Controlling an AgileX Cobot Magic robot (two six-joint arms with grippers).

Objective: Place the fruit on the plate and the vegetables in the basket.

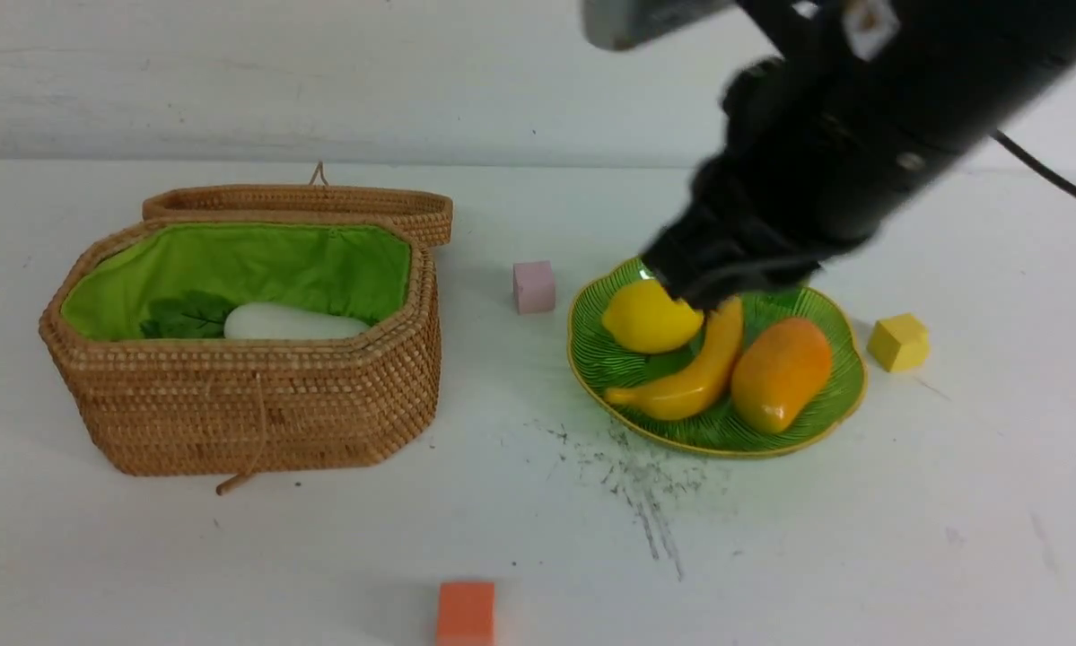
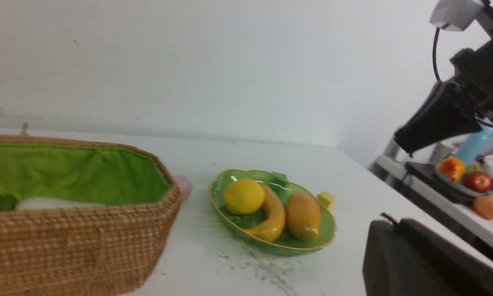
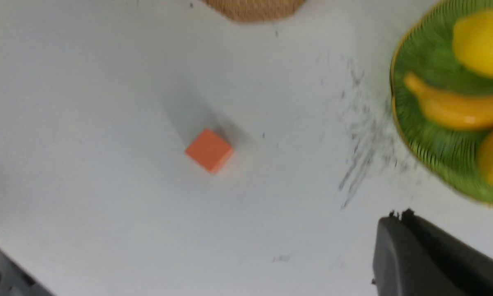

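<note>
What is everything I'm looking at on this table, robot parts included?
basket: one, tan wicker lined green, lid open, on the left
radish: one, white with green leaves, inside the basket
plate: one, green with gold rim, on the right
lemon: one, yellow, on the plate
banana: one, yellow-orange, on the plate
mango: one, orange-yellow, on the plate
cubes: pink between basket and plate; yellow right of the plate; orange nearest the camera
right gripper: one, black, shut, above the plate
left gripper: one, black, shut

Bare table [image 1: 502, 502] separates basket [image 1: 250, 404] from plate [image 1: 726, 440]. Pink cube [image 1: 534, 286] stands in that gap. Right arm [image 1: 825, 161] overhangs the plate's far side.
</note>
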